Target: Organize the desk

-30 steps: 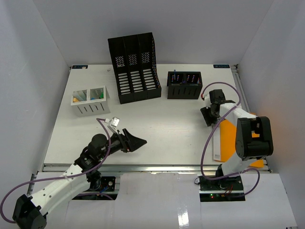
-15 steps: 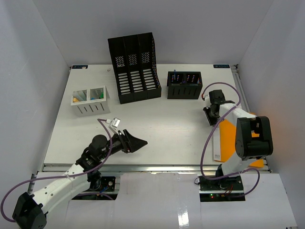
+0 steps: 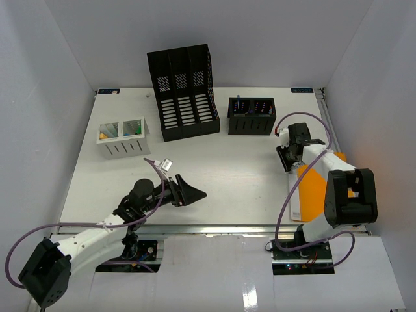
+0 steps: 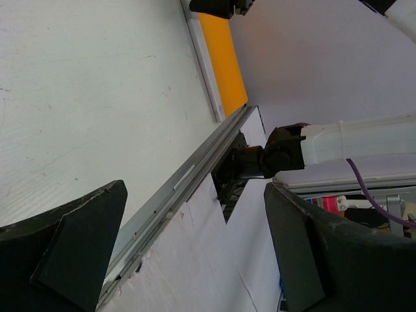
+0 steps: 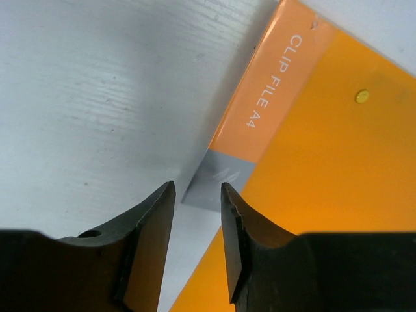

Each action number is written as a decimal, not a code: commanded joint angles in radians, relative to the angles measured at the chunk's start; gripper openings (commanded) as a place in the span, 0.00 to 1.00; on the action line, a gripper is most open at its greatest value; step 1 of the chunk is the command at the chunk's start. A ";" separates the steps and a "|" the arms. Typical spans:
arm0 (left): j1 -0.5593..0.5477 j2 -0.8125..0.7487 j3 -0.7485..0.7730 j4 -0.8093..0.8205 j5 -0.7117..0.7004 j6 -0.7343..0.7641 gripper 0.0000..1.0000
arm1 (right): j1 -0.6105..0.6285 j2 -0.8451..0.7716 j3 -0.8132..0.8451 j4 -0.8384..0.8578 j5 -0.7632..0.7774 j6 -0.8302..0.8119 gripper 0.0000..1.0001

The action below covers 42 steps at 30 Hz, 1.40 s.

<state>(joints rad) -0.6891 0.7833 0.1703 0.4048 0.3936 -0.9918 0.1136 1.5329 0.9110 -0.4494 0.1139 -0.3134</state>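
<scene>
The desk (image 3: 227, 169) is a white tabletop with a silver rail (image 3: 195, 228) along its front edge. An orange clip file (image 3: 315, 195) lies at its right side, partly under my right arm. My right gripper (image 3: 286, 159) is at the file's far left corner. In the right wrist view its jaws (image 5: 197, 185) stand narrowly apart, astride the file's spine edge (image 5: 224, 175), one finger over the orange cover (image 5: 325, 130). My left gripper (image 3: 195, 193) hangs wide open over the desk's front, nothing between its fingers (image 4: 195, 188).
A tall black magazine rack (image 3: 185, 91) stands at the back centre. Right of it is a low black organiser (image 3: 251, 116). A pale slotted basket (image 3: 123, 138) with coloured items sits at the left. White walls close in the sides.
My right gripper's jaws have narrowed at the file's corner, and the file's spine has shifted slightly. The left arm has drifted a little to the right, still wide open.
</scene>
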 commanded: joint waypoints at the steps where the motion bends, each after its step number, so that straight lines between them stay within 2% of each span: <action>1: 0.000 0.036 -0.006 0.113 0.040 -0.013 0.98 | -0.013 -0.142 0.031 -0.050 -0.060 -0.012 0.48; 7: 0.000 0.099 0.021 0.171 0.050 -0.020 0.98 | -0.035 -0.224 0.035 -0.099 -0.154 -0.012 0.49; 12: -0.006 0.151 0.021 0.211 0.054 -0.030 0.98 | -0.076 -0.225 0.020 -0.095 -0.207 0.005 0.55; 21: -0.029 0.198 0.017 0.276 0.050 -0.039 0.98 | -0.360 -0.192 0.086 -0.095 -0.367 -0.006 0.55; 32: -0.035 0.162 0.038 0.216 0.023 -0.031 0.98 | -0.530 -0.173 0.084 -0.040 -0.327 -0.049 0.55; 42: -0.035 0.121 0.034 0.187 0.011 -0.015 0.98 | -0.636 -0.122 0.158 -0.051 -0.243 -0.200 0.55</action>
<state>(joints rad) -0.7177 0.9257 0.1791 0.5959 0.4197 -1.0243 -0.4843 1.3846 1.0020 -0.5204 -0.1781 -0.4206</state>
